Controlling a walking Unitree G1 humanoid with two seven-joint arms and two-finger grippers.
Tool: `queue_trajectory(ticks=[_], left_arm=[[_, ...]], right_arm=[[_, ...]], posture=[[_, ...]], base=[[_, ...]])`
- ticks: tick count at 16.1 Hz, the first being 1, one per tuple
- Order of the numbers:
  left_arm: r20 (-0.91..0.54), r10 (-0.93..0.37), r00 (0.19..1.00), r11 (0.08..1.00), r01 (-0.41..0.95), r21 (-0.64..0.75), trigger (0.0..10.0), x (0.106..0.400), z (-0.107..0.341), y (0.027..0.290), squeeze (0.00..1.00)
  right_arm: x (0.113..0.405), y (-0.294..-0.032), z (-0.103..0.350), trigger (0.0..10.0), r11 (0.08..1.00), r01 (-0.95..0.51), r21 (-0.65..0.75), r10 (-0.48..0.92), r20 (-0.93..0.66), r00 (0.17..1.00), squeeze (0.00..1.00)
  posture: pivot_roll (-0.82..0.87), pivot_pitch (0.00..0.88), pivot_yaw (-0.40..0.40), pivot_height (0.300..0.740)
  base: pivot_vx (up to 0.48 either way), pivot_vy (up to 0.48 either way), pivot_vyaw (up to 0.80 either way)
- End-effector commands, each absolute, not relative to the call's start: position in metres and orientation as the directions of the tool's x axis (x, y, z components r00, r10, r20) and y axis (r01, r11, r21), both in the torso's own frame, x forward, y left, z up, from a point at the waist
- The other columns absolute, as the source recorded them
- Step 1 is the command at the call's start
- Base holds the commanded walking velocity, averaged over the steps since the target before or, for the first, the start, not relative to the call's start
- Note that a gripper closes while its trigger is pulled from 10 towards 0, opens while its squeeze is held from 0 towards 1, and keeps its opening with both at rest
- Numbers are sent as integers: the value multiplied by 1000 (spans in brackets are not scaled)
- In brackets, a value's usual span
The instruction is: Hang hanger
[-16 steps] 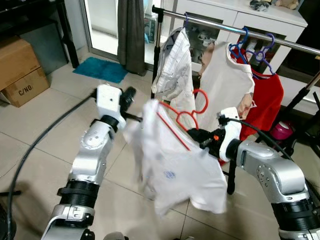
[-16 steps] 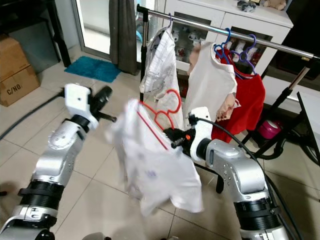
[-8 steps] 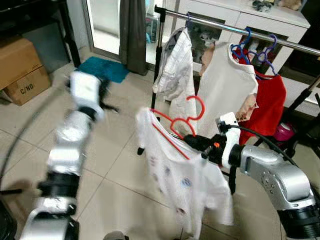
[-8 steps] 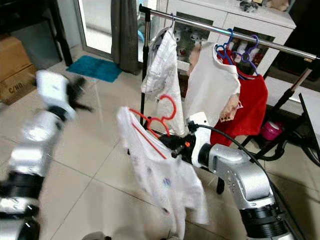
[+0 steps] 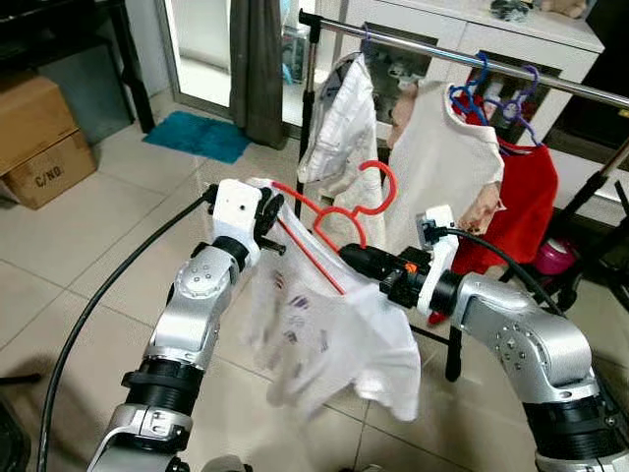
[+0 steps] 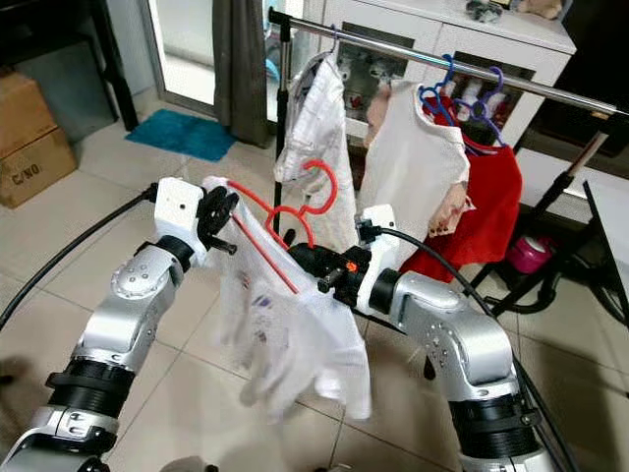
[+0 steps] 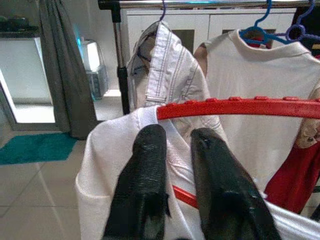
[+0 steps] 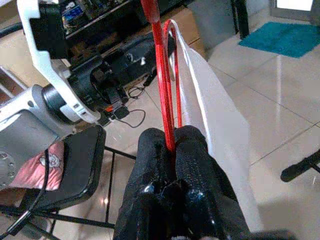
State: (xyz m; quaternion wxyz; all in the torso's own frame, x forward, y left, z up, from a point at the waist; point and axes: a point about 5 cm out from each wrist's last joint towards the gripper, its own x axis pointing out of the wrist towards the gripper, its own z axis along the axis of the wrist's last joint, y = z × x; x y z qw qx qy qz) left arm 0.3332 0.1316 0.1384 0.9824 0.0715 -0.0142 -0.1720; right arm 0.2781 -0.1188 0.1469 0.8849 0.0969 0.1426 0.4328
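Two silver arms hold one garment between them in front of a chrome clothes rail. The right claw is clamped tight just below the hook of a red plastic hanger, its two black fingers pressed together around the thin red rod, as the right wrist view shows plainly. A white printed T-shirt hangs from that hanger, drooping below both arms and slightly blurred at its lower edge. The hanger is tilted, its hook curling up toward the rail but well short of it, not hooked on anything.

At the opposite end, the left claw sits at the shirt's shoulder, where the cloth drapes over the hanger's tip. In the left wrist view its fingers stand slightly apart, lying against the white fabric just below the red bar; whether they actually pinch the cloth I cannot tell.

On the rail behind hang a white striped shirt, a cream T-shirt on a blue hanger and a red garment beside it. Further back lie a teal floor mat, a grey curtain and a brown cardboard box on the tiled floor.
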Motion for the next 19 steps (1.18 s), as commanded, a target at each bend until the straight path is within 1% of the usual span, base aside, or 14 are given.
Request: queue_trajectory(ticks=[1, 3, 4, 5, 6, 9, 12, 19], left_arm=[[8, -326, 945, 931, 319, 179, 10000, 334, 140, 130, 1000], [21, -242, 970, 946, 231, 226, 10000, 336, 141, 135, 1000], [26, -228, 973, 945, 215, 247, 10000, 336, 141, 134, 1000], [20, -226, 974, 946, 215, 244, 10000, 335, 139, 135, 714], [18, -228, 974, 944, 216, 249, 10000, 335, 138, 135, 0], [10, -258, 966, 941, 249, 229, 10000, 336, 134, 134, 0], [-1, -285, 958, 930, 277, 244, 10000, 336, 131, 132, 0], [-37, -276, 960, 930, 276, 242, 10000, 341, 125, 136, 0]], right_arm=[[280, -121, 158, 0, 605, -745, 281, 793, -128, 595, 0], [280, -121, 158, 0, 607, -741, 288, 790, -123, 600, 0], [281, -121, 158, 0, 610, -737, 290, 788, -120, 604, 0], [281, -121, 159, 0, 611, -735, 294, 786, -117, 607, 0], [281, -121, 159, 0, 611, -734, 295, 786, -116, 607, 0], [279, -120, 160, 0, 605, -738, 298, 790, -111, 603, 0], [279, -120, 161, 0, 604, -739, 298, 791, -109, 602, 0], [276, -119, 162, 0, 589, -751, 298, 802, -100, 589, 0]], posture=[[11, 0, -97, 740], [12, 0, -92, 740], [11, 0, -88, 740], [10, 0, -86, 740], [10, 0, -86, 740], [8, 0, -85, 740], [7, 0, -83, 740], [2, 0, -81, 740]], base=[[0, 0, 0], [0, 0, 0], [0, 0, 0], [0, 0, 0], [0, 0, 0], [0, 0, 0], [0, 0, 0], [0, 0, 0]])
